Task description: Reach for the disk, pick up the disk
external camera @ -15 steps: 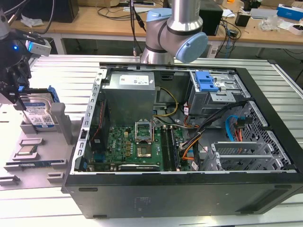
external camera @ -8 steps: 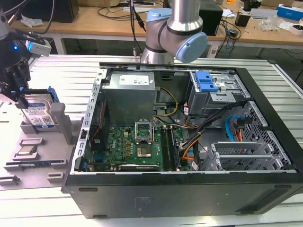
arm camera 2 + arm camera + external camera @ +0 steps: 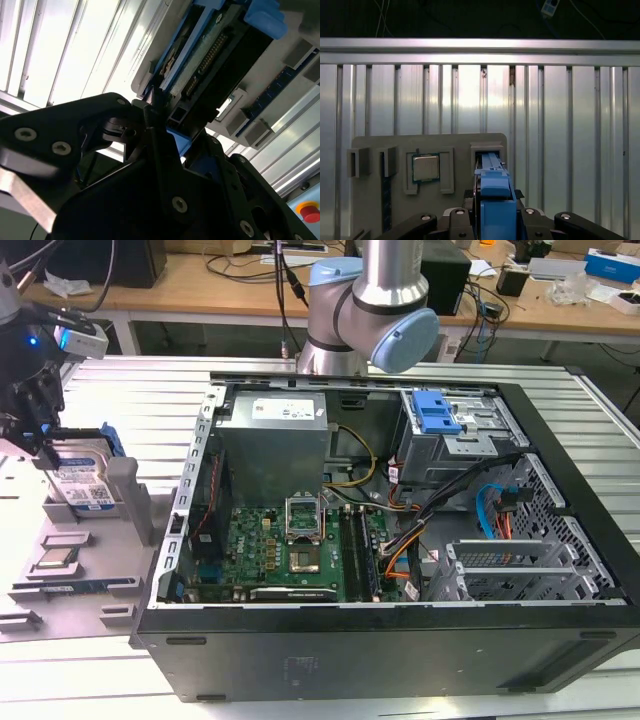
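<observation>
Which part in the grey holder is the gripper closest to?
The disk, the silver drive with a blue bracket, standing on edge; the gripper is right at it. The square chip lies flat, farther off.

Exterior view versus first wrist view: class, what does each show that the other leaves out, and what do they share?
Exterior view: the open computer case, the arm behind it, the workbench beyond. First wrist view: a bright rail with dark space past it. Shared: the disk standing on edge in the grey holder, the chip in its recess, the slatted table, and the gripper at the disk.
</observation>
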`<action>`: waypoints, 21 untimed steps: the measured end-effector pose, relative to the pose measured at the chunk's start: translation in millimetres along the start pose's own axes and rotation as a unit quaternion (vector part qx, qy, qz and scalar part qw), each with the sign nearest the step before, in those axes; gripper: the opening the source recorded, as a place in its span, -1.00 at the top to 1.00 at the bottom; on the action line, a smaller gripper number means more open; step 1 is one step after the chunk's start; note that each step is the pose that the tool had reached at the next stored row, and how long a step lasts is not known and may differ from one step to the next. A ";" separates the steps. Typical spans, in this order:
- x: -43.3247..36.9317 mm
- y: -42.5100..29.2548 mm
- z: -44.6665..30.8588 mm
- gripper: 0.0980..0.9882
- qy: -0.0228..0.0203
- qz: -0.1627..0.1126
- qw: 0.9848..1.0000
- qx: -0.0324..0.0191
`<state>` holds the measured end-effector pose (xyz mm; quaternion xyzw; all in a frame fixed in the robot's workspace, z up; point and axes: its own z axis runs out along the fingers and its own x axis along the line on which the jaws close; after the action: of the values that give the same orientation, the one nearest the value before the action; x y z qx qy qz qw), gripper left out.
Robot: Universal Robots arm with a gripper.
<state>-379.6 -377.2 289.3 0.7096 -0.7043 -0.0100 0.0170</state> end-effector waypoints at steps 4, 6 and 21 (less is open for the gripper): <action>0.0 0.0 -2.1 0.40 0.000 0.000 1.000 0.000; 0.0 0.0 -4.3 0.40 0.000 0.000 1.000 0.000; -0.1 0.3 -23.3 0.40 0.000 0.000 1.000 0.000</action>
<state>-379.0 -376.9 312.6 0.7096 -0.7043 -0.0099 0.0170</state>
